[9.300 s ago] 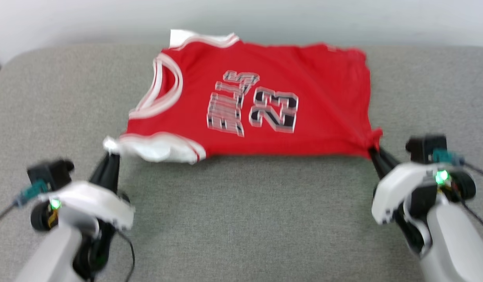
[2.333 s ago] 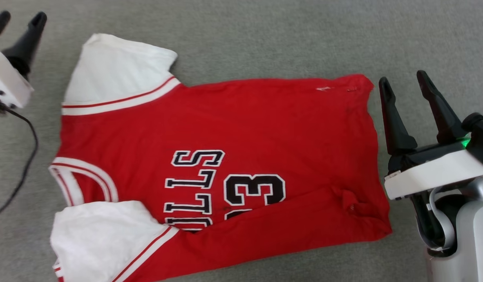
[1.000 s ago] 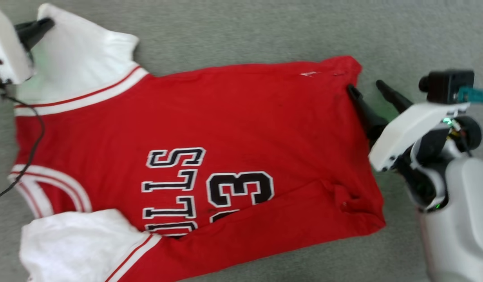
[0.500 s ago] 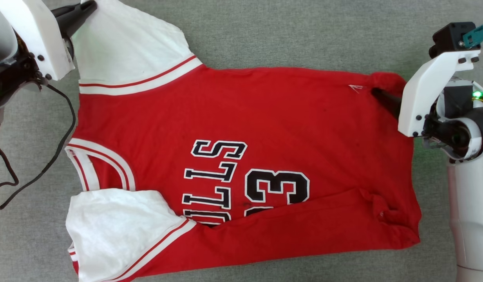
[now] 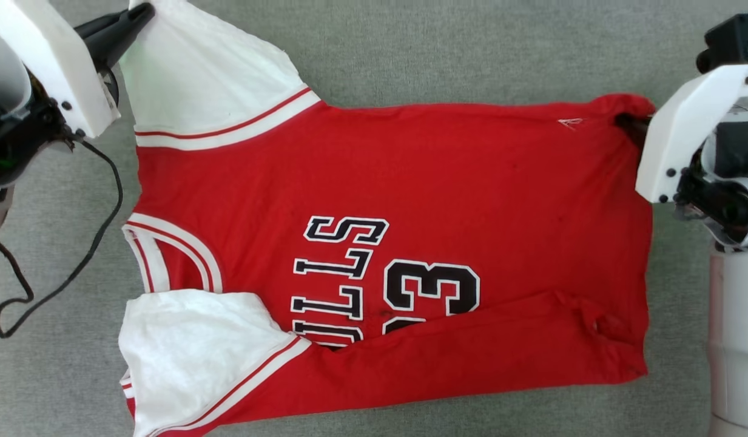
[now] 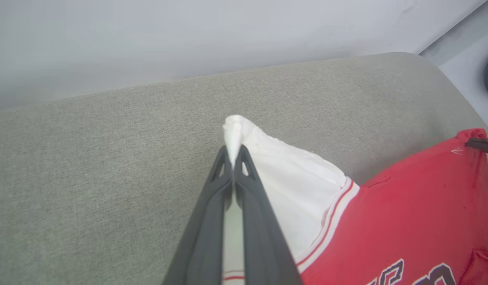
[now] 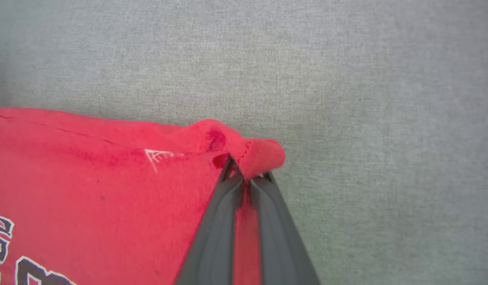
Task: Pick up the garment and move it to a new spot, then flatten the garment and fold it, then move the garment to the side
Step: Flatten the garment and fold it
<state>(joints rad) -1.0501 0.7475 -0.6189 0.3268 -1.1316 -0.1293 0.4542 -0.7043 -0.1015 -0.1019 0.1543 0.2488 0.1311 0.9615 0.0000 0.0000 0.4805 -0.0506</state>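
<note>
Red jersey-style shirt of thin soft fabric with white sleeves (image 5: 410,176) lies spread across the middle of the head view on a grey woven upholstered surface (image 5: 471,48), neck to frame left, hem to frame right. Black white-outlined chest lettering (image 5: 349,273) faces up, sideways. The long lower edge of the shirt is folded up over itself as a red band (image 5: 471,352) along the bottom of the frame and covers the bottom of the lettering. One white sleeve with red-and-white striped trim (image 5: 204,79) sits upper left, the other white sleeve (image 5: 192,352) lower left, slightly rumpled.

Left gripper (image 6: 232,152), two long dark fingers, is pinched tight on the tip of the upper-left sleeve; a white nub of cloth sticks out past the fingertips in the left wrist view. Right gripper (image 7: 245,176) is clamped on the upper-right hem corner of the shirt, with red fabric curled over the fingertips and showing between the fingers. That corner is bunched and raised a bit.

A thin black cable (image 5: 101,230) loops down frame left over the grey surface, beside the neck opening. A pale wall (image 6: 188,39) is behind the surface's edge in the left wrist view.
</note>
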